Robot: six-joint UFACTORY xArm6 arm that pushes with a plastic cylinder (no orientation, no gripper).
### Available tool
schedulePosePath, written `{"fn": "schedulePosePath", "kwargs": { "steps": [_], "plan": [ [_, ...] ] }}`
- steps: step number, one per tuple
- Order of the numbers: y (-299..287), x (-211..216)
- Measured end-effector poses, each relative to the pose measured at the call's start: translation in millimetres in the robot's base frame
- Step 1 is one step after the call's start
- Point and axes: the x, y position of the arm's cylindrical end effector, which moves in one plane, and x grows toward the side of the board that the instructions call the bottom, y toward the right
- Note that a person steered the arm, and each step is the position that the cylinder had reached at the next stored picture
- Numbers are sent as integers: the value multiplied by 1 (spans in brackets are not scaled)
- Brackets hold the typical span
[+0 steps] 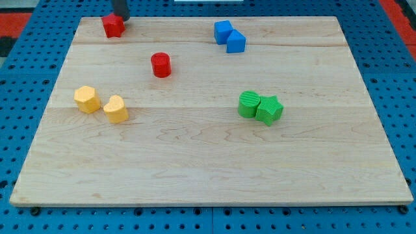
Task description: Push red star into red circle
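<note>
The red star (112, 26) lies near the board's top left corner. The red circle (160, 65) stands below and to the right of it, a clear gap apart. My tip (121, 17) is at the view's top, right at the star's upper right edge, touching or nearly touching it. Only the lowest part of the rod shows.
Two blue blocks (229, 36) touch each other at the top middle-right. A yellow hexagon (86, 99) and a yellow heart (116, 108) sit at the left. A green circle (248, 104) and a green star (270, 109) touch at the right of middle. The wooden board (208, 162) lies on a blue pegboard.
</note>
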Motion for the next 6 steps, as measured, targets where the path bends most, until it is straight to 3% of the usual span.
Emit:
{"fn": "schedulePosePath", "kwargs": {
  "steps": [2, 3, 5, 6],
  "plan": [
    [-10, 29],
    [-28, 4],
    [-75, 33],
    [-11, 65]
  ]
}}
